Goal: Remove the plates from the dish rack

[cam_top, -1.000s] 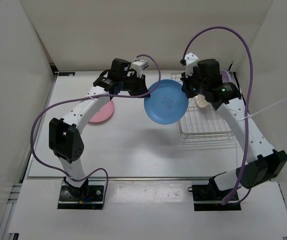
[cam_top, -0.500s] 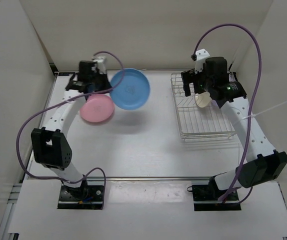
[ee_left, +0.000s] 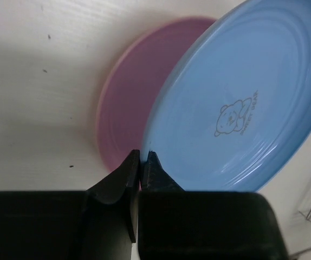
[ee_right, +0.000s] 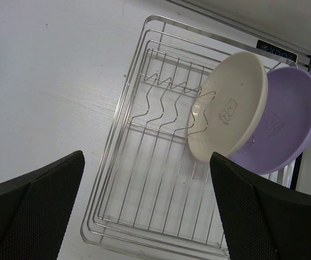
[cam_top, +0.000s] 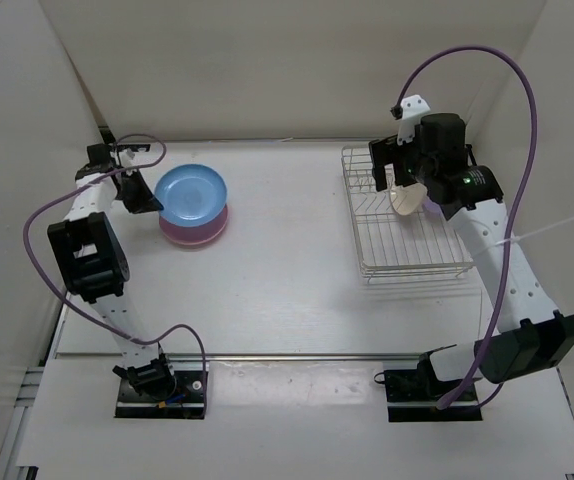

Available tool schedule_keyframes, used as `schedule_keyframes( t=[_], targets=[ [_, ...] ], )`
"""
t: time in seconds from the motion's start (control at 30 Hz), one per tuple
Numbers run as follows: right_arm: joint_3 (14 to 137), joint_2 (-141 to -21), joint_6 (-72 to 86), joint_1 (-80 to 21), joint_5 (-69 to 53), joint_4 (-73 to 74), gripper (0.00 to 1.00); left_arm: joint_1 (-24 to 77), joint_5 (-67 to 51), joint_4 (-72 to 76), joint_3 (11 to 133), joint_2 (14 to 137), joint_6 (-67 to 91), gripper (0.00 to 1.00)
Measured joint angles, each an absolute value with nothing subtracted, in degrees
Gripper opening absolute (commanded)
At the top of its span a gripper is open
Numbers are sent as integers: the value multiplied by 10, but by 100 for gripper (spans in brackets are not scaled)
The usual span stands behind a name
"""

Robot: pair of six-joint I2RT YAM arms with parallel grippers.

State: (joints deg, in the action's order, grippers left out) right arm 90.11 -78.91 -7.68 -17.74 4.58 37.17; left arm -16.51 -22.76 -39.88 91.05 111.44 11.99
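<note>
My left gripper [ee_left: 143, 155] is shut on the near rim of the blue plate [ee_left: 242, 103], which hangs tilted just over the pink plate [ee_left: 125, 111] lying on the table. In the top view that gripper [cam_top: 148, 196] is at the far left, with the blue plate [cam_top: 193, 192] overlapping the pink plate [cam_top: 197, 230]. My right gripper [ee_right: 146, 179] hovers open and empty above the dish rack [ee_right: 124, 103]. The cream-white plate [ee_right: 231, 114] and the lavender plate [ee_right: 288, 122] stand leaning in the rack's far right corner, behind the prongs.
White walls close in the table on the left, back and right. The dish rack [cam_top: 367, 268] sits on the right half of the table. Purple cables loop above both arms.
The right gripper let go of the blue plate, opened wide and drew back over the rack. The left arm swung left with the blue plate, from mid-table to over the pink plate.
</note>
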Motion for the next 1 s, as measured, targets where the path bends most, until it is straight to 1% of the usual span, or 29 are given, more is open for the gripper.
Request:
schedule_keyframes(
  t=[0.2,1.0],
  targets=[
    [901,-778,-77,-177,46,371,99,-163,-237,-443,912,1163,121,11],
    [891,-759,-77,-177,40,371,99,-171,-245,-434,916,1169,122,11]
  ],
)
